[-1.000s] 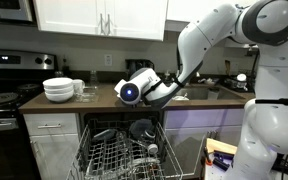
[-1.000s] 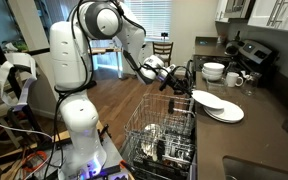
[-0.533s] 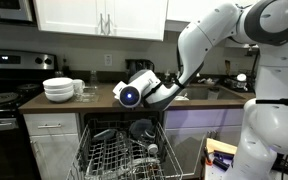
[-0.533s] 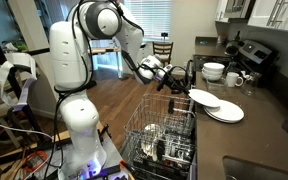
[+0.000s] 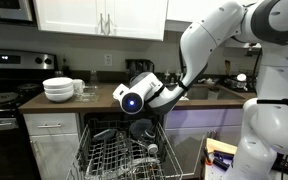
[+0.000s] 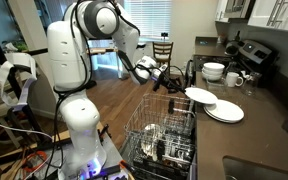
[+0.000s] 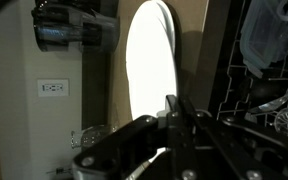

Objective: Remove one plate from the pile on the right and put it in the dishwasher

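My gripper (image 6: 180, 86) is shut on the rim of one flat white plate (image 6: 200, 96) and holds it above the counter edge, just over the open dishwasher's grey wire rack (image 6: 162, 132). The pile (image 6: 225, 113) of white plates lies on the counter right behind it. In the wrist view the plate (image 7: 151, 60) is a bright oval pinched between my dark fingers (image 7: 171, 108), with the rack (image 7: 269, 90) to the right. In an exterior view my wrist (image 5: 134, 100) hangs above the pulled-out rack (image 5: 124, 155); the plate is not clear there.
A stack of deep white bowls (image 6: 213, 71) and cups (image 6: 234, 79) stand further along the counter, also in an exterior view (image 5: 59, 90). The stove (image 5: 4, 98) is beside them. Dishes sit in the rack. A sink (image 5: 209, 92) lies behind my arm.
My gripper has carried the plate only a little away from the pile, at about the same height, toward the space above the dishwasher rack.
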`<state>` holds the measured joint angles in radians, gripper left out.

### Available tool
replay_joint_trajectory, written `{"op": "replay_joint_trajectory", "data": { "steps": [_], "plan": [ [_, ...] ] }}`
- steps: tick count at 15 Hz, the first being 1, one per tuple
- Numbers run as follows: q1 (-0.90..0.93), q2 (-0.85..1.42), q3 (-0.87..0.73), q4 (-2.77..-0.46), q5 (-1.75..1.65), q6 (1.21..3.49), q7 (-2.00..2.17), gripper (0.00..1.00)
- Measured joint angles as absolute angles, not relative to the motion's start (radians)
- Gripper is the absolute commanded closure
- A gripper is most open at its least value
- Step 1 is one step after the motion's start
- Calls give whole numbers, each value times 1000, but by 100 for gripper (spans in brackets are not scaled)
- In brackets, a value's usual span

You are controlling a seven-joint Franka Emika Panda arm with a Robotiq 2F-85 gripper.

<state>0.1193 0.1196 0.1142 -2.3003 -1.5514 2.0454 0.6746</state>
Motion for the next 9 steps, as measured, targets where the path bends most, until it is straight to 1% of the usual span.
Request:
{"op": "replay_joint_trajectory", "data": {
  "steps": [9],
  "plan": [
    [166, 45, 173, -2382, -1551, 2045, 697, 97]
  ]
}}
